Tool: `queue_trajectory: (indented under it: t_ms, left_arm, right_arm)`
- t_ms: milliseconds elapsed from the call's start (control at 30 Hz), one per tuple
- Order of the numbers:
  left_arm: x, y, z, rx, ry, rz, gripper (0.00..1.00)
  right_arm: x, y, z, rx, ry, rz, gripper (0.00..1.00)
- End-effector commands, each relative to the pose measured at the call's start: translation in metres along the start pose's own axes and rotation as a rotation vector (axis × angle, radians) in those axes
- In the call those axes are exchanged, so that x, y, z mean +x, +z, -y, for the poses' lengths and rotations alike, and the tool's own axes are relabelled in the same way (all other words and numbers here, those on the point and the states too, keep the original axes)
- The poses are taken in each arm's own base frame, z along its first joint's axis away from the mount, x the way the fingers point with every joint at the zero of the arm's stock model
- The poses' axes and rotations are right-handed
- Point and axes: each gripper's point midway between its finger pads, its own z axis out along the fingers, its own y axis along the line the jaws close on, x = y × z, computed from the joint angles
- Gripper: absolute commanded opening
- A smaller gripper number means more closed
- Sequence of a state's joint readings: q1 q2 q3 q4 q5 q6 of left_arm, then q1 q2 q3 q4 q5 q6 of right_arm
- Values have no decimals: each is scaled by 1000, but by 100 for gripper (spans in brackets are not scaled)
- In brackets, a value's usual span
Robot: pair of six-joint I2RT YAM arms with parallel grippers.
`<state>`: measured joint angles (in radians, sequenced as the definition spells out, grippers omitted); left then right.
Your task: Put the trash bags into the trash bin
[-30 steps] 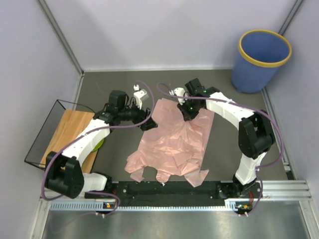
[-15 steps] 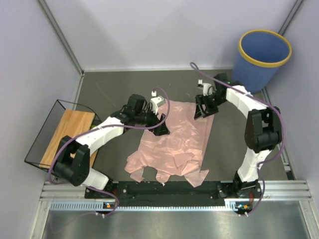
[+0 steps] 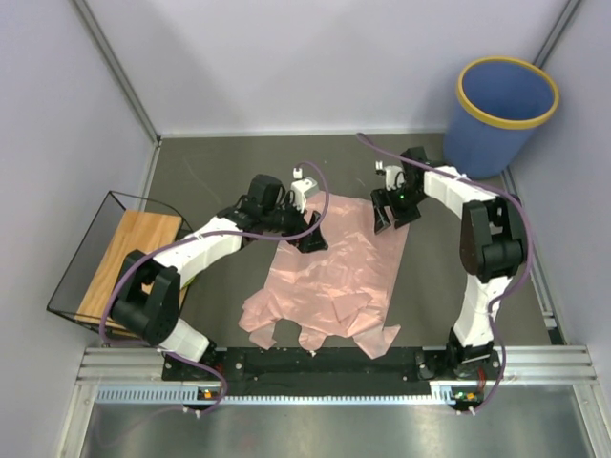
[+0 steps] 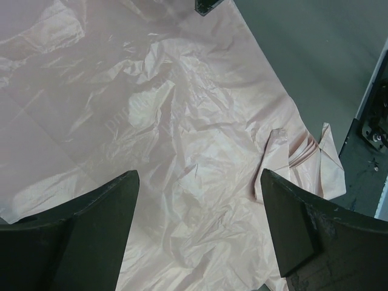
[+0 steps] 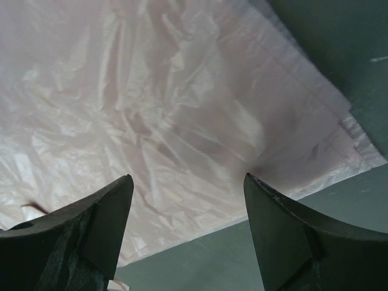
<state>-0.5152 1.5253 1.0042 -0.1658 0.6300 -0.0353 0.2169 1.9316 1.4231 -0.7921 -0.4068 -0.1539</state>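
Note:
The pale pink trash bags (image 3: 334,272) lie spread flat in the middle of the dark table, handles toward the near edge. My left gripper (image 3: 310,239) hovers over their far left edge, open, with crinkled plastic (image 4: 151,109) below its gap (image 4: 199,176) and nothing held. At the far right corner of the bags my right gripper (image 3: 389,215) is open too. The bag's edge (image 5: 151,91) and bare table show between its fingers (image 5: 188,177). The blue trash bin (image 3: 482,143) with its yellow rim stands upright in the far right corner, apart from both grippers.
A black wire basket (image 3: 72,262) holding a wooden board (image 3: 129,253) sits at the left edge of the table. Grey walls enclose the back and both sides. A black rail (image 3: 315,363) with the arm bases runs along the near edge.
My right gripper has opened and shifted right to the bags' far right corner. The left gripper swung right onto their far left edge. The bags' far end now lies flatter.

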Motion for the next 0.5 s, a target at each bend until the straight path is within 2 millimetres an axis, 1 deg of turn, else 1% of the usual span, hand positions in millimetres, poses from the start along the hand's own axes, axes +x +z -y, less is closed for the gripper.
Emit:
queue_trajectory:
  t_ms: [0, 33, 100, 200, 233, 300, 367, 400, 433, 467]
  left_arm:
    - [-22, -5, -1, -10, 51, 57, 87]
    - [-23, -5, -1, -10, 53, 59, 87]
    - [-24, -5, -2, -13, 53, 64, 87]
    - [-23, -3, -5, -19, 52, 63, 87]
    - [-23, -1, -6, -20, 51, 63, 87]
    - [-22, 0, -8, -24, 45, 59, 87]
    - [-24, 0, -10, -27, 35, 59, 87]
    - [-24, 0, -12, -32, 30, 60, 87]
    - [-25, 0, -13, -36, 25, 61, 87]
    - [-24, -1, -14, -37, 23, 60, 87]
  right_arm:
    - [-30, -2, 20, 130, 15, 69, 74]
    - [-28, -1, 21, 138, 24, 64, 72]
    - [-24, 2, 26, 164, 40, 52, 72]
    - [-21, 13, 25, 157, 19, 35, 65]
    - [-21, 16, 23, 150, 13, 31, 60]
    - [-22, 23, 19, 152, -13, 25, 56]
    - [-25, 26, 15, 158, -37, 28, 49]
    - [-26, 26, 14, 164, -45, 30, 47]
    - [-28, 24, 12, 164, -49, 37, 40]
    - [-33, 19, 10, 166, -51, 54, 37]
